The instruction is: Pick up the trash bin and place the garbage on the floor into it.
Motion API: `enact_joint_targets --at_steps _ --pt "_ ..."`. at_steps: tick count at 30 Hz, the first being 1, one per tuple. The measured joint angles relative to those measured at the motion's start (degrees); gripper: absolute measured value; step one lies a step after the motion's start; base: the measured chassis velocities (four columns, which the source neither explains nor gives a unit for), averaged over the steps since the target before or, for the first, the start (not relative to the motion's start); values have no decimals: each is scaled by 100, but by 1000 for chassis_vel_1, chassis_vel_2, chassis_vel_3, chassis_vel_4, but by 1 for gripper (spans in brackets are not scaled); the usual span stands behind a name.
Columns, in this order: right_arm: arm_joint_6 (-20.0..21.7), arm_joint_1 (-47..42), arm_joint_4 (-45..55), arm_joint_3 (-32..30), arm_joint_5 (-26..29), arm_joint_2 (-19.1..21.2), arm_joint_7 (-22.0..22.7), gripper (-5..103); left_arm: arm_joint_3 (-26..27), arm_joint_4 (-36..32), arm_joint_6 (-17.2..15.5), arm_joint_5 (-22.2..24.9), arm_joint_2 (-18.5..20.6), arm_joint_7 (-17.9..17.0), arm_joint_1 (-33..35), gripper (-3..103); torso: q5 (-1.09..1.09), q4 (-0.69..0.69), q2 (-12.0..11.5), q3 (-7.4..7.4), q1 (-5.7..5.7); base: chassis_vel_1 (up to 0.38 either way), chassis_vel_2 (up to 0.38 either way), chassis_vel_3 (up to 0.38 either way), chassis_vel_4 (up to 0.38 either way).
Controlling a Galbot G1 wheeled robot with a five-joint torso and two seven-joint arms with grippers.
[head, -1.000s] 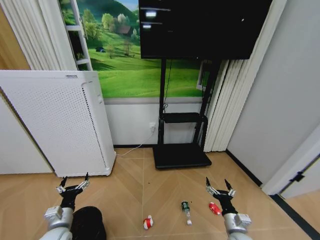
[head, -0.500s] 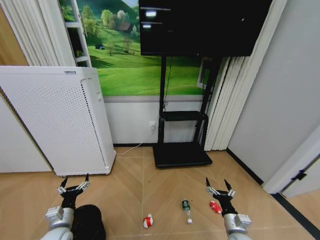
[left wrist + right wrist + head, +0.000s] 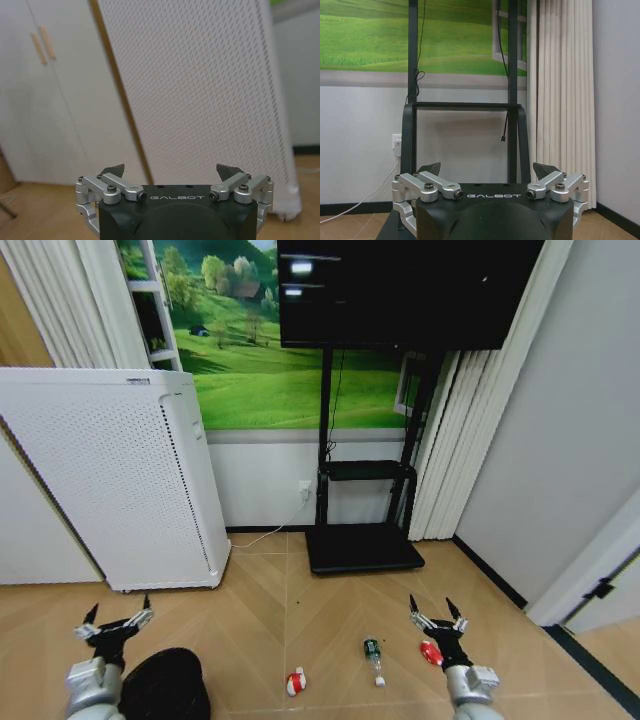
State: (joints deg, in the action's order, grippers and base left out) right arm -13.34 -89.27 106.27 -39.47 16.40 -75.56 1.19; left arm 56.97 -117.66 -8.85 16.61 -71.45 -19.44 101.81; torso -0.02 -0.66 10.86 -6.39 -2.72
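At your 7 o'clock in the head view you see the trash bin (image 3: 166, 683), a small black round basket standing on the wooden floor (image 3: 260, 610). The left gripper (image 3: 112, 622) hangs just above and beside it, toward 10 o'clock from the bin's rim, and its fingers are spread wide and grasp nothing. In the left wrist view the same gripper (image 3: 171, 172) points at the white perforated appliance (image 3: 200, 85), with its two dark fingertips (image 3: 114, 171) well apart.

The right gripper (image 3: 434, 618) is at your 5 o'clock, also released, with nothing between its fingers. In the right wrist view it (image 3: 486, 169) faces the black TV stand (image 3: 462, 107) and the curtain (image 3: 560, 90).

The garbage lies on the floor between the two arms. The red-and-white wad (image 3: 296, 683) is at 6 o'clock, near the bin but apart from it. The small bottle (image 3: 373, 657) lies at 3 o'clock from the wad. The red wrapper (image 3: 430, 653) is just beside the right arm, partly behind it. No piece is inside the bin as far as you can see.
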Motion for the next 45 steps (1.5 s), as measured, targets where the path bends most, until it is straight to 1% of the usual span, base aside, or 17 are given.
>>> enact_joint_targets --at_steps 1,3,5,6,7,10,11,13,15,20,22,23,24,26,34,43,45 --pt "0 0 0 0 0 0 0 100 0 0 0 0 0 0 0 100 0 0 0 0 0 0 0 0 0" --pt "2 34 -32 39 -15 38 0 100 363 -17 -353 223 166 18 533 100 3 3 8 -5 -2 0 0 0 0" --pt "1 51 -52 56 -15 48 -1 100 487 63 -402 316 262 97 669 100 4 2 11 -6 -3 0 0 0 0" --pt "-2 65 -71 67 -15 54 -2 100 567 154 -408 386 333 166 736 100 4 2 13 -8 -4 0 0 0 0" --pt "-20 88 -106 83 -13 57 -4 100 645 324 -399 554 462 460 786 100 1 1 16 -10 -5 0 0 0 0" --pt "-47 106 -146 106 -13 54 -7 100 605 487 -387 840 560 768 748 100 3 -1 18 -13 -6 0 0 0 0" --pt "-57 119 -166 133 -12 51 -9 100 511 570 -433 1106 576 980 682 100 1 -2 21 -15 -7 0 0 0 0" --pt "-59 121 -168 140 -13 50 -10 100 487 585 -447 1165 576 1023 664 100 0 -2 21 -15 -8 0 0 0 0" --pt "-67 128 -171 175 -12 40 -12 100 276 647 -536 1511 511 1430 526 100 3 -3 26 -19 -9 0 0 0 0" --pt "-73 112 -171 145 -1 48 -12 100 109 662 -619 1546 430 1726 497 103 1 -2 30 -22 -10 0 0 0 0" --pt "-75 108 -173 124 8 56 -12 100 89 681 -650 1537 427 1748 496 101 2 -1 31 -23 -10 0 0 0 0" --pt "-80 97 -179 78 34 79 -12 100 95 741 -839 1502 455 1725 494 100 1 -1 34 -24 -11 0 0 0 0" --pt "-80 97 -179 78 34 79 -12 100 95 741 -839 1502 455 1725 494 100 1 -1 34 -24 -11 0 0 0 0" --pt "-92 120 -234 14 78 108 -17 100 340 906 -1305 1442 703 1626 538 99 3 0 38 -27 -12 0 0 0 0" --pt "-119 136 -298 113 -14 30 -29 100 210 1206 -1432 1343 827 1678 361 99 1 0 41 -30 -14 0 0 0 0" --pt "-147 102 -296 72 -92 17 -24 100 -74 1414 -1536 1376 728 1812 267 99 2 0 45 -33 -14 0 0 0 0" --pt "-160 97 -311 45 -94 21 -24 100 -117 1543 -1674 1467 705 1813 200 98 1 -1 46 -33 -15 0 0 0 0"
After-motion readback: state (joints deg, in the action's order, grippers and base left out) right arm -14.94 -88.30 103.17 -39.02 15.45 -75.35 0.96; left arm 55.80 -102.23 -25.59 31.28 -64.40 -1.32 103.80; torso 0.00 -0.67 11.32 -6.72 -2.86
